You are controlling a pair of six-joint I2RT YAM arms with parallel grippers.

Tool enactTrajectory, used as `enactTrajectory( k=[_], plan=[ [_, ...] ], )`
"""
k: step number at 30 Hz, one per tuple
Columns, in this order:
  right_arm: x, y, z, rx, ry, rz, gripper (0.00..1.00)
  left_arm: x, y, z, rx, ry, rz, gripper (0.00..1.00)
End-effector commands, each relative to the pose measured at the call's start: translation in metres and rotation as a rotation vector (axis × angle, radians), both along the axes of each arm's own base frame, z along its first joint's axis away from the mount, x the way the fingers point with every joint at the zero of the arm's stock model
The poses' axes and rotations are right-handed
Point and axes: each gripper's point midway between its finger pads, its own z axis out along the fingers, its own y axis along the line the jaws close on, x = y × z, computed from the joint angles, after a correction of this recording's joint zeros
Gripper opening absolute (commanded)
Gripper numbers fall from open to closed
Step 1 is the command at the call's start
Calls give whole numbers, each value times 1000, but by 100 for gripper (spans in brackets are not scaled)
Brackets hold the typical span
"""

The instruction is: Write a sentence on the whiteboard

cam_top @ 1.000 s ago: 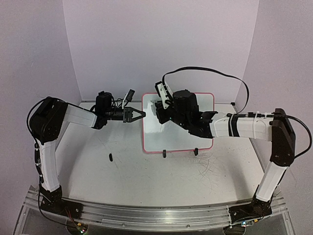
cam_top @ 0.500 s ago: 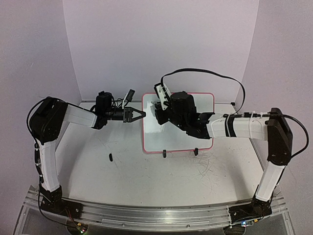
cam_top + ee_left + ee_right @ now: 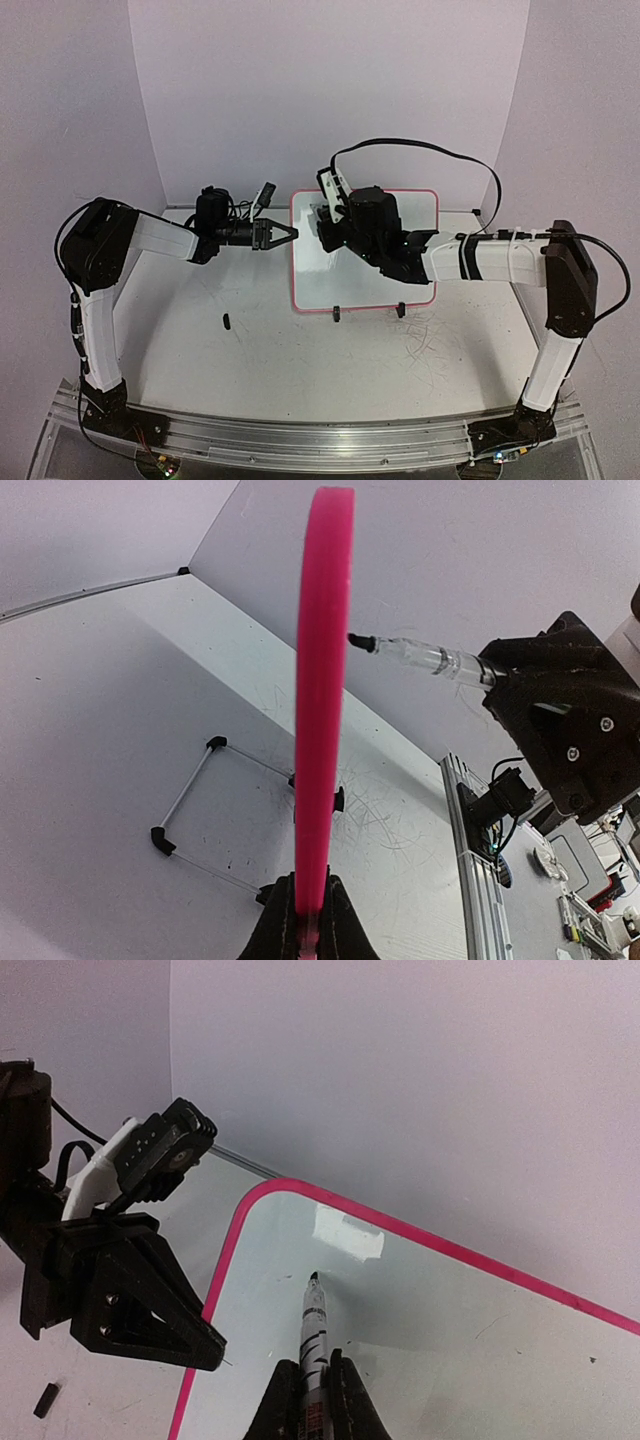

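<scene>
L tool (image 3: 303,920) pinches pink-framed glossy whiteboard (image 3: 325,280) edge — R tool (image 3: 313,1385) grips slim marker (image 3: 314,1325).

light: bright, even and soft, no hot spots
glare: pale patch on the whiteboard (image 3: 480,1350), just past the marker (image 3: 313,1325) in my right fingers (image 3: 283,1405)
shadows: faint, fuzzy
focus: sharp
edges: lines bow a bit

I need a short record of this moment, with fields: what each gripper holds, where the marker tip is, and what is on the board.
left gripper: shut on the whiteboard, at its left frame edge
right gripper: shut on the marker
marker tip: at the board's upper-left face; contact unclear
writing: none readable
loose item: small black piece on the tabletop, left of the board
</scene>
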Motion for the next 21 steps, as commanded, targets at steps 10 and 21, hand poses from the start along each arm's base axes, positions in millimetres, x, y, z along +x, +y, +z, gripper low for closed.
enactTrajectory(
  k=[10, 21],
  plan=[
    [10, 4, 17, 39, -44, -31, 0, -17, -5, 32, -34, -81, -39, 0],
    [10, 10, 13, 42, -34, -5, 0, -18, -6, 35, -36, -87, -40, 0]
  ],
)
